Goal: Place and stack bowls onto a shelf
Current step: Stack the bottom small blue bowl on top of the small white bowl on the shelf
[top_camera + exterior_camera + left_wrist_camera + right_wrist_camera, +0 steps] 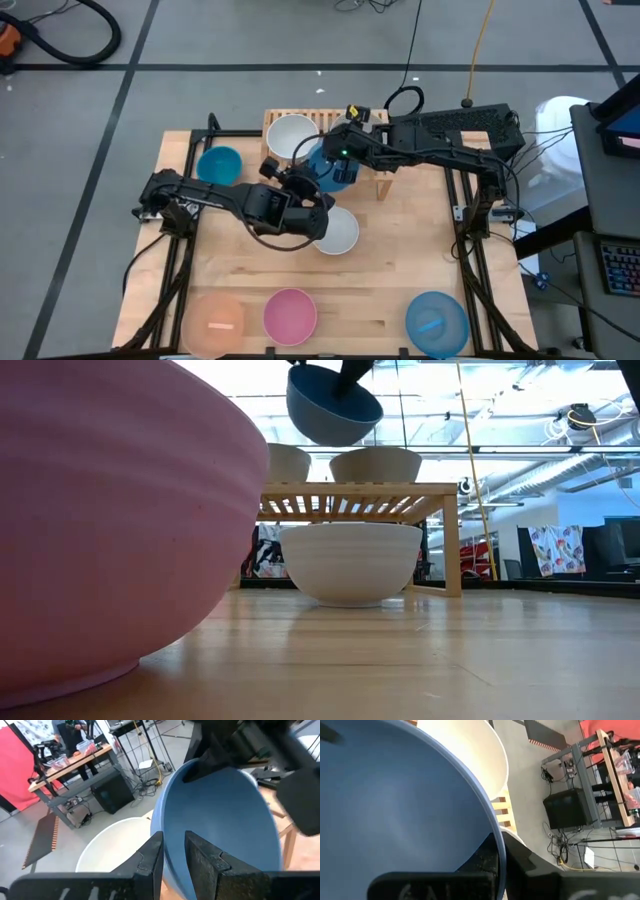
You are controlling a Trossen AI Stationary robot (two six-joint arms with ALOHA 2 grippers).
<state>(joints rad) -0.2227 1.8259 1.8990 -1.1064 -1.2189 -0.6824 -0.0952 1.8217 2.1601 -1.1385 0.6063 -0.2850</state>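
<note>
1. While the right gripper [338, 168] pinches the rim of a dark blue bowl [327, 165], that bowl hangs tilted in the air above the shelf [275, 122], as the low view shows.
2. Its fingers are pressed onto the bowl's edge, one inside and one outside, as seen in the right wrist view [520, 855].
3. On the shelf stands a white bowl [291, 137]; the low view shows two pale bowls side by side on the slatted top.
4. Just below the shelf on the tabletop sits another white bowl [338, 231], upright, partly covered by the left arm in the high view.
5. The left gripper [172, 855] sits close to the dark blue bowl, its fingers [150, 857] slightly apart and straddling the bowl's rim; whether they touch it cannot be told.
6. A teal bowl [220, 164] rests on the table beside the shelf, on the left arm's side.
7. Along the near edge of the table stand a peach bowl [214, 320], a pink bowl [290, 313] and a light blue bowl [437, 322], well apart from each other.
8. No brand, label or readable writing shows on the bowls or the shelf.
</note>
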